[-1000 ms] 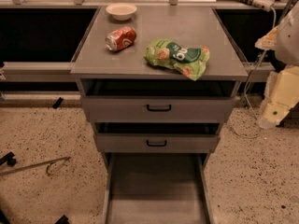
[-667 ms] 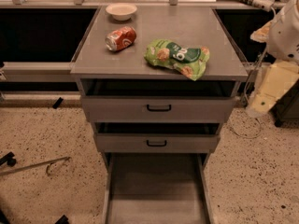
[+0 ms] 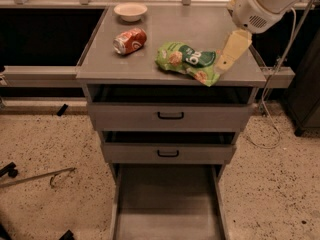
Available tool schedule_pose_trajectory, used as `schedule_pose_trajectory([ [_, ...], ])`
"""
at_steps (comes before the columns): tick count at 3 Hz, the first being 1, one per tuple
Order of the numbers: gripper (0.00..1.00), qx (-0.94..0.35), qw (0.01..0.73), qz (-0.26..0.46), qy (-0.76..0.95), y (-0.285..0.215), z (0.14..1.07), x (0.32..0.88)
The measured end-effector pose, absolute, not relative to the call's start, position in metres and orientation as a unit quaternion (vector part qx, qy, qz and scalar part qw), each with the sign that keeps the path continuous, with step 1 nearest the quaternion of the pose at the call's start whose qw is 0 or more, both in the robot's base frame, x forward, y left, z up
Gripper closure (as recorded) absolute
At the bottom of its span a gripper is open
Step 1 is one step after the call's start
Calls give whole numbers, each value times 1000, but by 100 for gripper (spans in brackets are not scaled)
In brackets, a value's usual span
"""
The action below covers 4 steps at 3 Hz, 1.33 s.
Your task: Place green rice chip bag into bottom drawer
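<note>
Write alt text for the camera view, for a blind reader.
The gripper is at the right edge of the green rice chip bag on a grey cabinet top, near a soda can and bowl. The bottom drawer below is open.

Slants the gripper (image 3: 223, 63) down and leftward, with the bulky white wrist (image 3: 257, 9) just above it, to its right.

Top edge cuts off arm (image 3: 267, 1); gripper (image 3: 223, 63) over rt side of cabinet top (image 3: 200, 26), covers rt end of bag (image 3: 184, 59). Front of bottom drawer (image 3: 167, 204) cut by lower edge. Bag fine print too small to read.
</note>
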State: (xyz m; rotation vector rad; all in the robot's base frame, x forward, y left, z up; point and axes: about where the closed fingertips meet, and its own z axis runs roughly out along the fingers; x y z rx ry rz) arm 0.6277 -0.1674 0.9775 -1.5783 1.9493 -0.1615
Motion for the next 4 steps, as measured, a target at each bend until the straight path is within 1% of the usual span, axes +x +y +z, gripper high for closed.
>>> schedule_pose_trajectory([
  [1, 0, -614, 328, -17, 718, -128, 954, 694],
  [2, 0, -610, 328, -10, 721, -130, 943, 700],
  [4, 0, -609, 308, 33, 730, -137, 880, 736],
])
